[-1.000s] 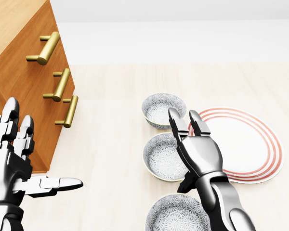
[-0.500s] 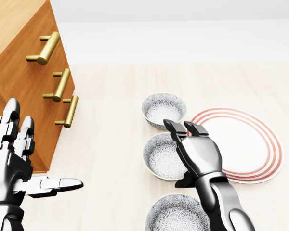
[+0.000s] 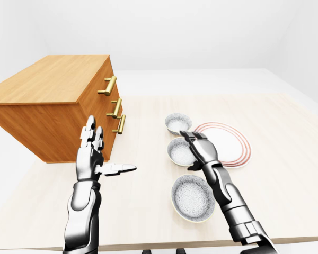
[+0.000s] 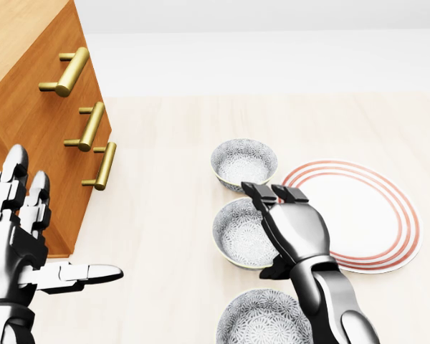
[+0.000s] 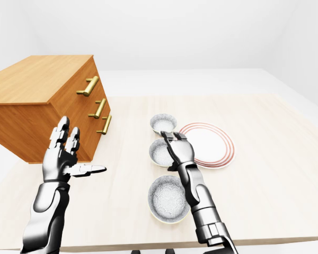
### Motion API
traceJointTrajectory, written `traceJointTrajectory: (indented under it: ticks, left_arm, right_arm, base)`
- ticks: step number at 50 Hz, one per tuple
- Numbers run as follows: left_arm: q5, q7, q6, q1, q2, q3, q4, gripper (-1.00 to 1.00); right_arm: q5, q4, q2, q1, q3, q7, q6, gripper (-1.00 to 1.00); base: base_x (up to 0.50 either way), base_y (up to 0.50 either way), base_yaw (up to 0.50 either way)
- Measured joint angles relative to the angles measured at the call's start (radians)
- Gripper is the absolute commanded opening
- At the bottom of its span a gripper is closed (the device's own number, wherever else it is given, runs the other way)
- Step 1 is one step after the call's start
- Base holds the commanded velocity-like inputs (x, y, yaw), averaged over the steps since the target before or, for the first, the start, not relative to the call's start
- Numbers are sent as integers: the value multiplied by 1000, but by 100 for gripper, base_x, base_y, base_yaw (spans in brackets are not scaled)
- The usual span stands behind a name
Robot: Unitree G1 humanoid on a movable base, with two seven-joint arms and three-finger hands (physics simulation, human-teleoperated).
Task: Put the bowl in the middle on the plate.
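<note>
Right hand (image 4: 292, 231) is over the right rim of the mid bowl (image 4: 238, 233). A second ago its fingers (image 4: 261, 192) stand straight up; half a second ago they're bending; now they're hooked flat over the rim toward the bowl's inside. The thumb sits low on the outer wall, plate side. Palm position is unchanged, only the fingers curl. I read it as a rim pinch closing. Can't tell if it's actually clamped, since the contact is hidden under the knuckles.

The bowl hasn't shifted between frames. It's on the table (image 4: 172, 143), not lifted, in the same spot.

Location: middle of a three-bowl column running top to bottom in the head view, with the far bowl (image 4: 244, 163) above and the near bowl (image 4: 261, 319) below. The plate (image 4: 376, 215) is just beside it to the right and has nothing on it.

Orientation: upright, mouth up, level. It's round, so it has no long axis and grasp yaw doesn't matter.

Left hand (image 4: 18, 240) is idle at lower left by the dresser (image 4: 29, 107), fingers spread, thumb out, holding nothing.

Next, as a guess: confirm the grip, lift clear of the neighbours, then make a short move right onto the plate. The risk is the bowl tipping from a one-sided rim hold.
</note>
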Motion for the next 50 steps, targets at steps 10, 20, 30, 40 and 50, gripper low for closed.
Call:
traceJointTrajectory:
  ticks: [10, 20, 30, 40, 50]
  left_arm:
    - [0, 0, 0, 0, 0, 1, 2, 100]
    - [0, -1, 0, 2, 0, 0, 5, 100]
    - [1, -1, 0, 4, -1, 0, 7, 100]
    - [1, -1, 0, 4, -1, -1, 8, 100]
    - [2, -1, 0, 5, -1, -1, 9, 100]
  right_arm:
    - [1, 1, 1, 3, 2, 6, 0, 51]
    - [0, 1, 1, 8, 3, 6, 0, 51]
    - [-1, 8, 1, 15, 4, 5, 0, 51]
    - [-2, 25, -2, 23, 7, 14, 0, 40]
    - [-4, 39, -3, 21, 7, 21, 0, 27]
  base:
    - [0, 0, 0]
    - [0, 0, 0]
    - [0, 0, 0]
    - [0, 0, 0]
    - [0, 0, 0]
